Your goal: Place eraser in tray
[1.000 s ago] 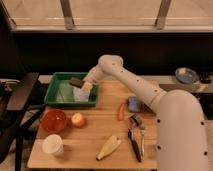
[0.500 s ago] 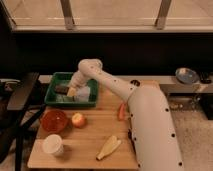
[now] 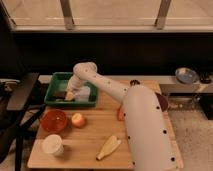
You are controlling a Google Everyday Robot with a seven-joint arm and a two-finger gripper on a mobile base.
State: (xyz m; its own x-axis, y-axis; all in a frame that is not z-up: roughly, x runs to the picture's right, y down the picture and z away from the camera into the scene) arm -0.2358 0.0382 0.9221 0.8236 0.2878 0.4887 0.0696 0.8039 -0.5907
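Observation:
The green tray (image 3: 55,80) sits at the back left of the wooden table. My gripper (image 3: 70,95) reaches down into the tray, near its front middle. A small dark flat block, the eraser (image 3: 60,94), shows inside the tray just left of the gripper. I cannot tell whether the gripper still touches it. My white arm (image 3: 145,125) stretches from the lower right across the table to the tray and hides the right side of the table.
In front of the tray are an orange-red bowl (image 3: 53,120), a round orange fruit (image 3: 77,120), a white cup (image 3: 52,145) and a banana (image 3: 109,148). A grey bowl (image 3: 187,76) stands at the far right. A dark chair (image 3: 20,95) stands left of the table.
The arm has swung left and closer to the camera. The gripper moved from the tray's right side to its front middle, lower inside it.

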